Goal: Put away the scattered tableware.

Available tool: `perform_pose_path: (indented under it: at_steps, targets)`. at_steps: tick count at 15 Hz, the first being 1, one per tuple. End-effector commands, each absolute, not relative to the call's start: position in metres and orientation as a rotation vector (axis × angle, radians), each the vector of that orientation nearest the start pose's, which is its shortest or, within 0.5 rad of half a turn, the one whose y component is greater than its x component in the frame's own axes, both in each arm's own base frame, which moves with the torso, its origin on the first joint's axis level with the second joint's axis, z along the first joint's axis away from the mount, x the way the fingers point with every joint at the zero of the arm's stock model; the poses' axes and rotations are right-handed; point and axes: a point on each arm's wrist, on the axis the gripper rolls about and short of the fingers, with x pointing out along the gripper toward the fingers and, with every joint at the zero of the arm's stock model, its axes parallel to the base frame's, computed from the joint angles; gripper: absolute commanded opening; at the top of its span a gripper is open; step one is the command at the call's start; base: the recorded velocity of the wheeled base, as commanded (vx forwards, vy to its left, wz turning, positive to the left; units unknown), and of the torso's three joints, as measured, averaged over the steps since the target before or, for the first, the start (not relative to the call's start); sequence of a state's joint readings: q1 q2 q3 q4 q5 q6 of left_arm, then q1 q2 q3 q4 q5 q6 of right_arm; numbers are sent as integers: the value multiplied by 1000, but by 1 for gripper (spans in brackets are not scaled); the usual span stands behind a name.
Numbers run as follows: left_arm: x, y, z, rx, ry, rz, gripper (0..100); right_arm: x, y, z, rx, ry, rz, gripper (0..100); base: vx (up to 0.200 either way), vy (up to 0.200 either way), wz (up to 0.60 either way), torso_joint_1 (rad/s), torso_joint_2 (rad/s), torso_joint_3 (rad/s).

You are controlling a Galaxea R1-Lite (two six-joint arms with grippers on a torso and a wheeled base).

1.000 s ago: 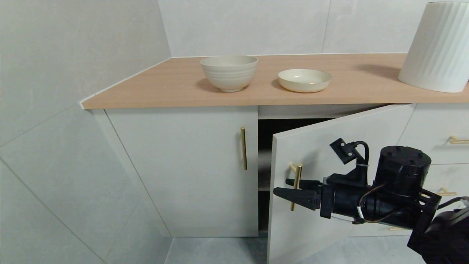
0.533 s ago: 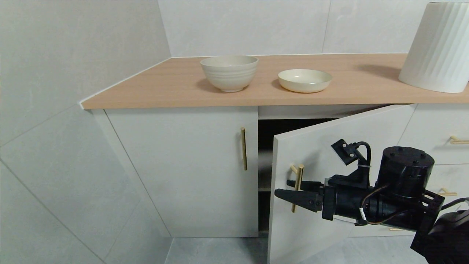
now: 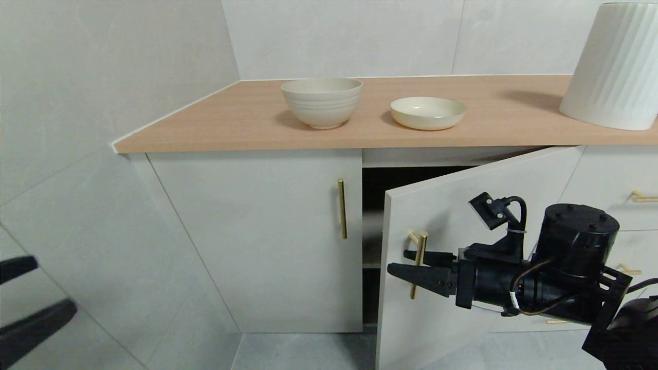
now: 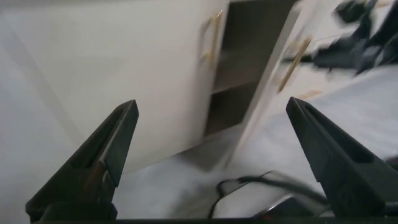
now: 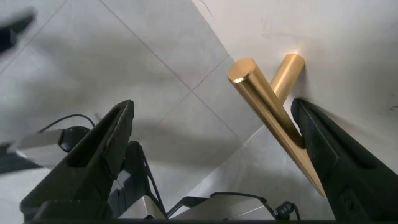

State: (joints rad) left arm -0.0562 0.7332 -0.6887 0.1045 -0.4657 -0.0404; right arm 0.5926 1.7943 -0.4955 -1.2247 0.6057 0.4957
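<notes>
Your right gripper, jaws apart astride the handle, is holding still at the open cabinet door. Your left gripper, also spread, is coming up toward the left cabinet door and its handle.

This is a home-style kitchen. A wood-look countertop runs into a corner of pale tiled walls, carrying a bowl at 12 o'clock, a shallow dish at 1 o'clock and a ribbed white container at 2 o'clock. Beneath it stand white cabinets with slim brass handles, one door ajar at 4 o'clock showing a shelf inside, drawers at 3 o'clock, and a grey tiled floor at 6 o'clock.
</notes>
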Motion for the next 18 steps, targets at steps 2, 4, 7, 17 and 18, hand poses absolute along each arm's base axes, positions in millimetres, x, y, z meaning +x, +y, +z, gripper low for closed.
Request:
perform_pose_path:
  at_steps: [2, 4, 7, 17, 18]
  targets:
    - [147, -50, 253, -165, 338, -721, 100, 228, 170, 138, 434, 372, 1154, 100, 0, 0, 0, 0, 0, 0]
    - [167, -66, 231, -227, 425, -759, 100, 228, 170, 137, 434, 377, 1154, 100, 0, 0, 0, 0, 0, 0]
    - [183, -88, 200, -281, 519, -815, 100, 226, 168, 139, 434, 367, 1156, 100, 0, 0, 0, 0, 0, 0]
    - [200, -119, 176, -264, 592, -894, 0, 225, 169, 134, 433, 389, 1153, 100, 0, 0, 0, 0, 0, 0]
    - [203, -121, 175, -266, 594, -893, 0, 225, 168, 134, 433, 391, 1152, 100, 0, 0, 0, 0, 0, 0]
